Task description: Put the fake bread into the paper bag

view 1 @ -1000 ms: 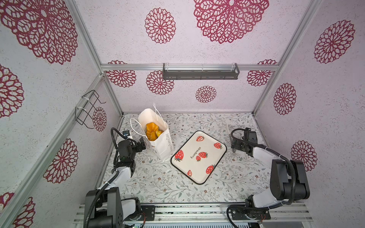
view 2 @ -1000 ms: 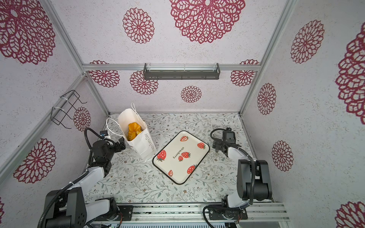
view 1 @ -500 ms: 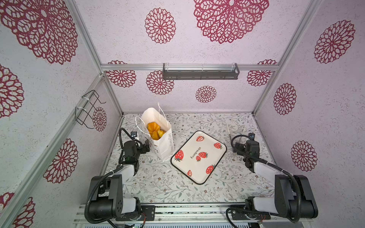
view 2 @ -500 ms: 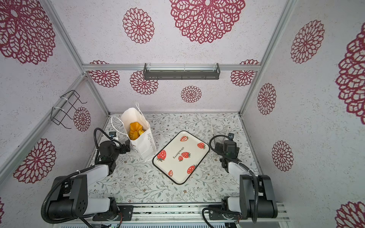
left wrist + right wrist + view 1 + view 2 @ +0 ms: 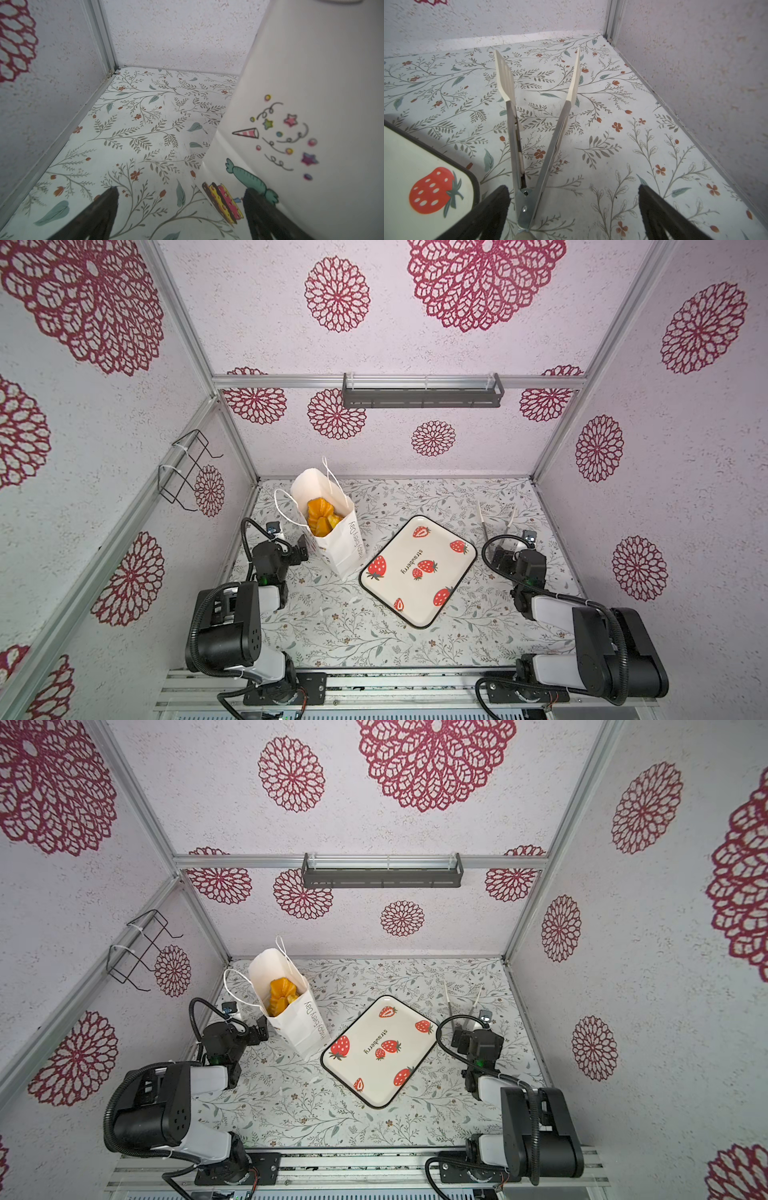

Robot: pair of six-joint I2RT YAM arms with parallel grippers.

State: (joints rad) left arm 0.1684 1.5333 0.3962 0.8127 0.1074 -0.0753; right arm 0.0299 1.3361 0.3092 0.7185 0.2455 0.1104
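Note:
The white paper bag (image 5: 338,537) (image 5: 301,1023) stands upright at the back left with its mouth open. Golden fake bread (image 5: 320,516) (image 5: 280,994) is piled inside it. In the left wrist view the bag's printed side (image 5: 301,104) fills one side. My left gripper (image 5: 180,193) (image 5: 303,551) (image 5: 261,1032) sits low beside the bag's base, open and holding nothing, with one finger (image 5: 261,209) against the bag's lower side. My right gripper (image 5: 573,189) (image 5: 509,553) (image 5: 469,1031) is open and empty at the right.
A cream strawberry-print tray (image 5: 440,549) (image 5: 361,1029) (image 5: 409,158) lies bare mid-table. Metal tongs with cream tips (image 5: 542,145) (image 5: 484,526) (image 5: 451,1006) lie spread open on the table before the right gripper. A wire rack (image 5: 187,468) hangs on the left wall and a dark shelf (image 5: 422,396) on the back wall.
Both arms have moved a little. The right gripper has drawn away from the tongs, which now lie in full view. The left gripper has sunk beside the bag.

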